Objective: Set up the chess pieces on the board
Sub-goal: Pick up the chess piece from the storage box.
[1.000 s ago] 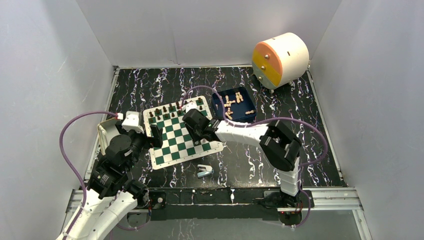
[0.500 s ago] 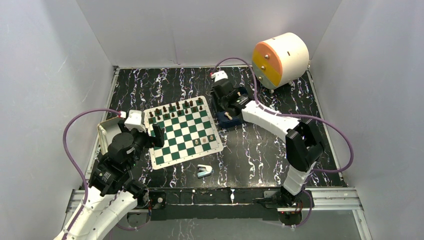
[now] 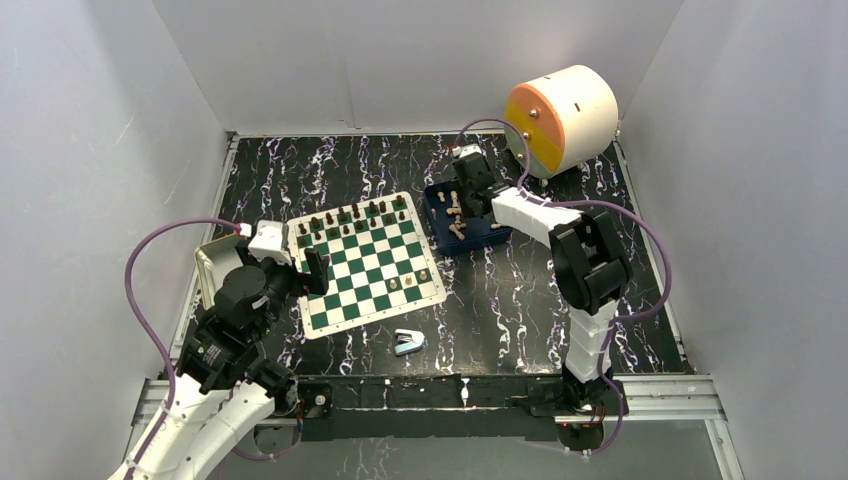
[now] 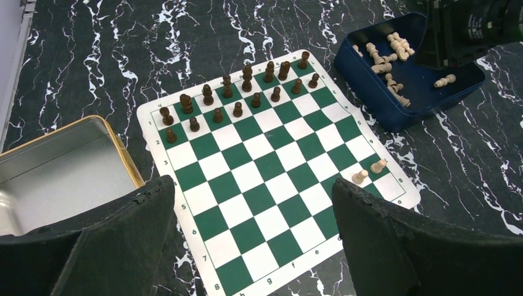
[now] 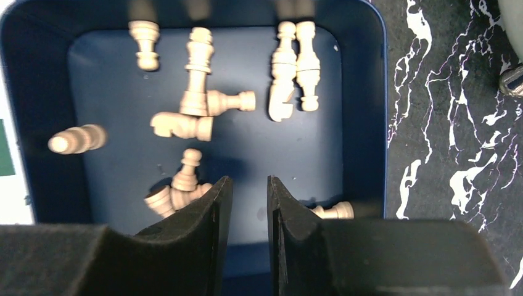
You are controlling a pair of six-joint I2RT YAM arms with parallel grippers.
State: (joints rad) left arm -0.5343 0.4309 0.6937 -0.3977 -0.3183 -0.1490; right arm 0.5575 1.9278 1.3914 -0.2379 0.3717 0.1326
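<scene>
The green-and-white board (image 3: 360, 290) lies left of centre and also shows in the left wrist view (image 4: 271, 185). Dark chess pieces (image 3: 345, 218) fill its two far rows (image 4: 237, 92). Three tan pieces (image 4: 359, 176) stand near its front right corner. Several tan pieces (image 5: 197, 74) lie loose in the dark blue tray (image 5: 364, 111) (image 3: 478, 240), right of the board. My right gripper (image 5: 250, 182) hovers over the tray (image 3: 470, 185), its jaws a narrow gap apart with nothing between them. My left gripper (image 4: 253, 182) is wide open and empty above the board's near left side (image 3: 312, 270).
An open metal tin (image 3: 212, 270) sits left of the board. A small light-blue stapler (image 3: 408, 342) lies in front of the board. A cream and orange drum (image 3: 560, 118) lies on its side at the back right. Grey walls close in three sides.
My right arm has swung from over the board's right part back and right to the blue tray. Three tan pieces now show on the board. The left arm has not moved.
</scene>
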